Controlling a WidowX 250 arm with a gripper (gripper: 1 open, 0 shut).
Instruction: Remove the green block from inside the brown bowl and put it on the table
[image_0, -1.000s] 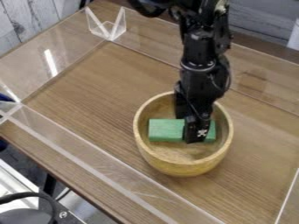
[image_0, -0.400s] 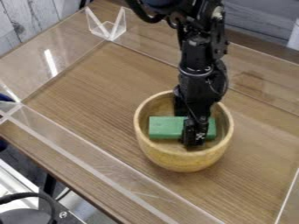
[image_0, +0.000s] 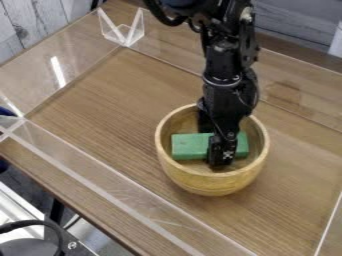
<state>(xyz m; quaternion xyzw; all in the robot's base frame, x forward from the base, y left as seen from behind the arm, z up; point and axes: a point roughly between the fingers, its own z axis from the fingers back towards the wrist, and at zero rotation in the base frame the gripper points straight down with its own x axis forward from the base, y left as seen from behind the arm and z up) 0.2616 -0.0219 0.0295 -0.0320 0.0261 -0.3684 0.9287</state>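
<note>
Inside the brown bowl (image_0: 211, 164), near the front of the desk (image_0: 107, 110), the end effector (image_0: 223, 150) pointed straight down with its jaws spread wide, reaching to the right-hand end of the green block (image_0: 193, 147). The block lay flat on the bowl's floor, still wholly inside it. Whether the fingers already straddled the block or only stood beside its end could not be made out; nothing showed the block gripped or lifted, so the end effector counted as released.

By my reading, the step in hand was the grasp itself: the descent looked done and the pinch had not begun. The next move would call for closing the jaws squarely across the block's narrow width, then a straight rise high enough to clear the thick rim before carrying it sideways to bare desk surface.

The bowl looked like pale turned wood, round, thick-walled and smooth, sitting on a flat base. The block was a small, flat, plain-faced rectangle of solid green. The desk showed brown wood grain and was fenced by low clear acrylic walls (image_0: 94, 185). The arm was black and blocky.
</note>
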